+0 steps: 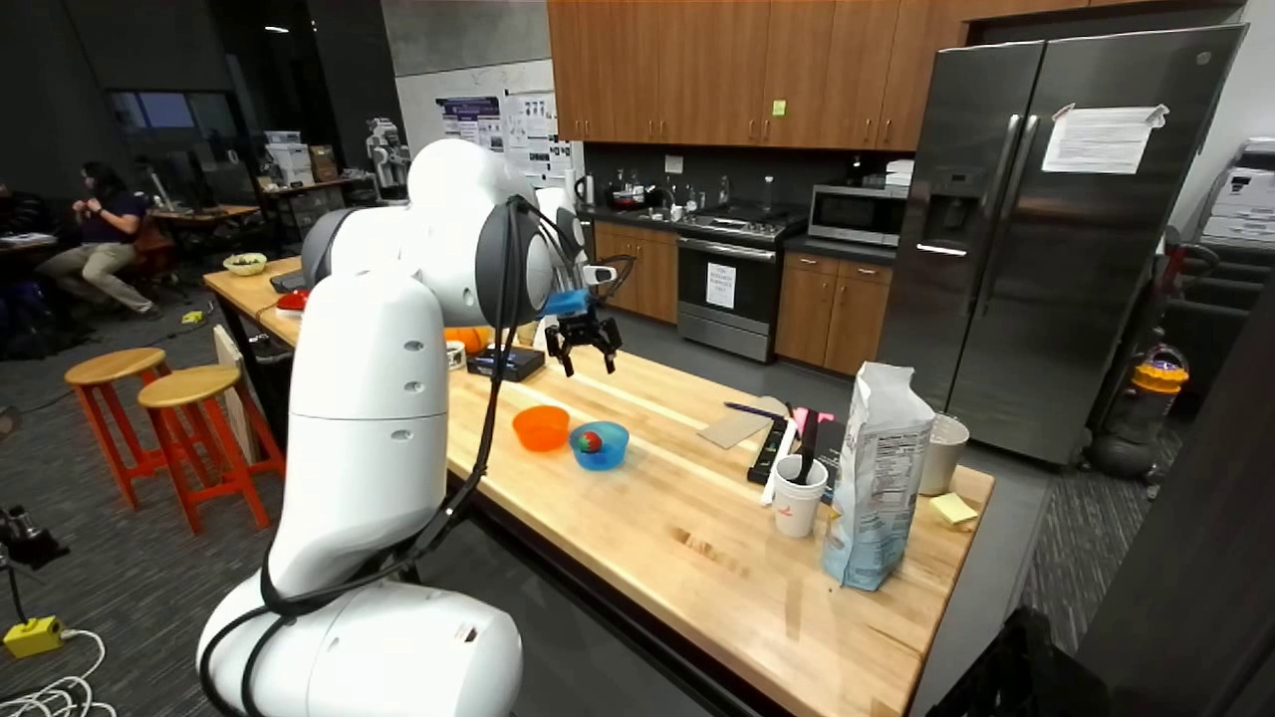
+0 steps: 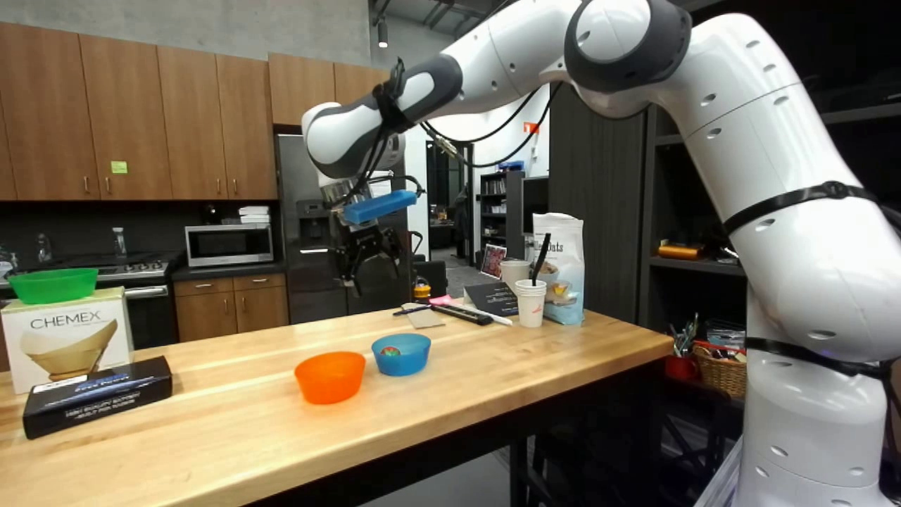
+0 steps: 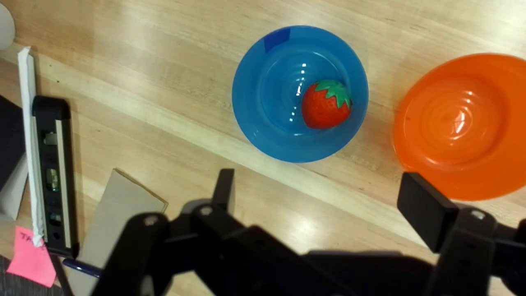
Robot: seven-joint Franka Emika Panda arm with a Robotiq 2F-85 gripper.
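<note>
The wooden worktop (image 2: 232, 422) is the biggest thing here, and it looks hard, so I should come down slowly and not bump it. My pincer (image 1: 589, 364) hangs above it with its fingers (image 3: 425, 209) wide apart and nothing between them. In the wrist view one finger covers a bit of the rim of the orange bowl (image 3: 456, 119), so I think I should move off that side before I go low. The blue bowl (image 3: 279, 102) is just beside it, with a thin gap between. Both bowls look light, so a knock could make them slide. The strawberry (image 3: 322, 110) lies inside the blue bowl, on the side nearest the orange bowl. A good reach, I think, means lining up right over it, bringing my fingers a bit nearer so both fit inside the rim, and squeezing softly, since it may be squashy.

Now I count, big to small: one worktop, one tall bag (image 1: 882, 478), and two boxes, a white box (image 2: 67, 352) and a black box (image 2: 98, 396). There are four bowls: the orange one, the blue one, a green bowl (image 2: 55, 287) on the white box and a yellow bowl (image 1: 247, 269) far off. There is one big cup (image 1: 941, 456), but the white cups (image 2: 530, 308) are stacked and I can't tell how many. Then one black level (image 3: 53, 164), one strawberry, one pink note (image 3: 32, 261) and one pen (image 3: 82, 267).
</note>
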